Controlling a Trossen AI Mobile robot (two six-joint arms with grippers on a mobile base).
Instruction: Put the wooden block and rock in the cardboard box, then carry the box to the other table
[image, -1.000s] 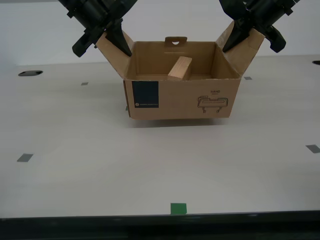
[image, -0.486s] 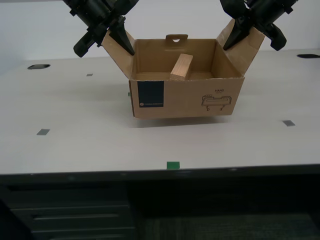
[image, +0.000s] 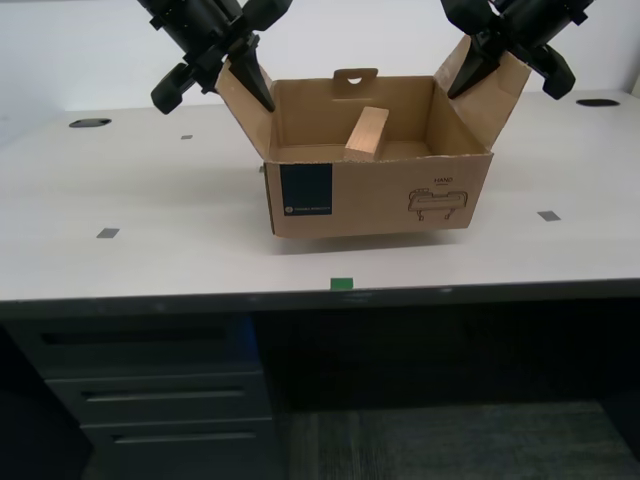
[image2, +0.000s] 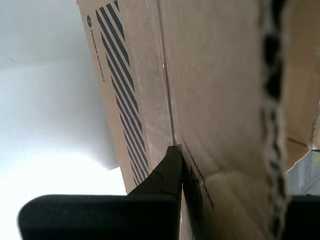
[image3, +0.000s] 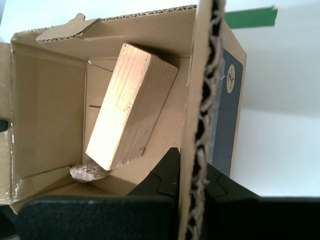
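Observation:
The cardboard box (image: 380, 195) hangs just above the cream tabletop, held by its two side flaps. My first gripper (image: 245, 82) is shut on the flap at the exterior view's left, its jaws pinching the corrugated edge (image3: 196, 165). My second gripper (image: 482, 62) is shut on the flap at the exterior view's right (image2: 220, 90). Inside the box the wooden block (image3: 131, 106) leans slanted against a wall, and its top shows over the rim (image: 366, 132). The rock (image3: 89, 172) lies at the block's lower end. The other table is out of view.
The cream table (image: 150, 190) carries grey tape squares (image: 107, 233) (image: 547, 215) and a green tape piece (image: 342, 284) at its front edge. Grey drawers (image: 150, 400) sit under it. Dark cable holes (image: 90, 123) (image: 598, 102) mark the far side.
The camera has pulled back from the table: the front edge and the drawers have come into view. The box stays held between both grippers at the same place in the picture.

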